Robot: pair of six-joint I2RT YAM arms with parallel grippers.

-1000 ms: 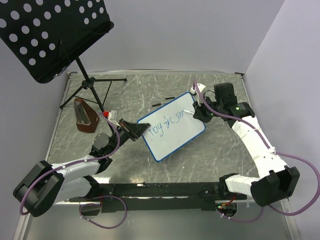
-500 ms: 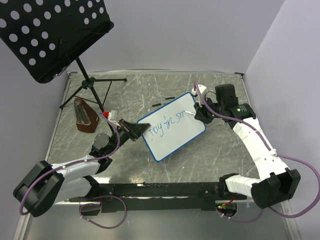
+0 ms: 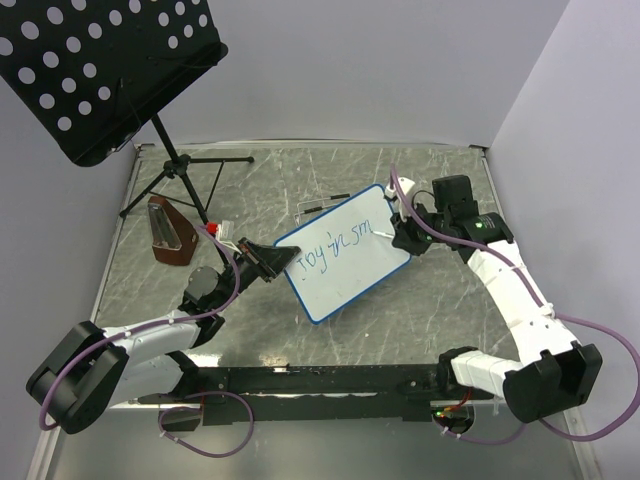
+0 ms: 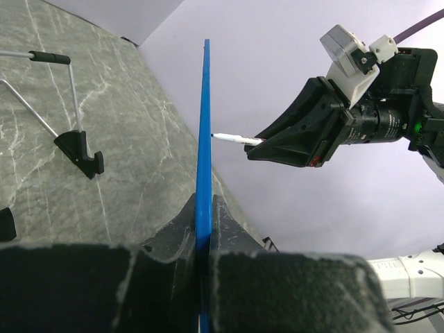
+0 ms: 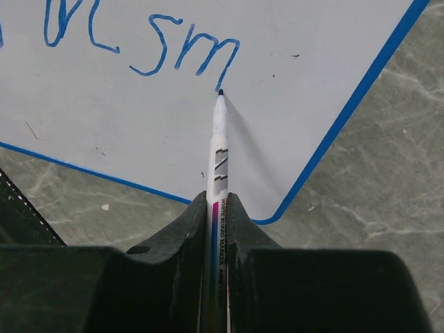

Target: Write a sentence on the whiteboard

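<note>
The blue-framed whiteboard [image 3: 352,282] sits tilted and skewed at mid-bench, white face showing. The sentence [image 3: 333,243], in blue handwriting, reads roughly "Toy in sm".

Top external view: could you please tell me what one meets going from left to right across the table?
Brown wedge-shaped object → left pincer → whiteboard → right pincer.
</note>
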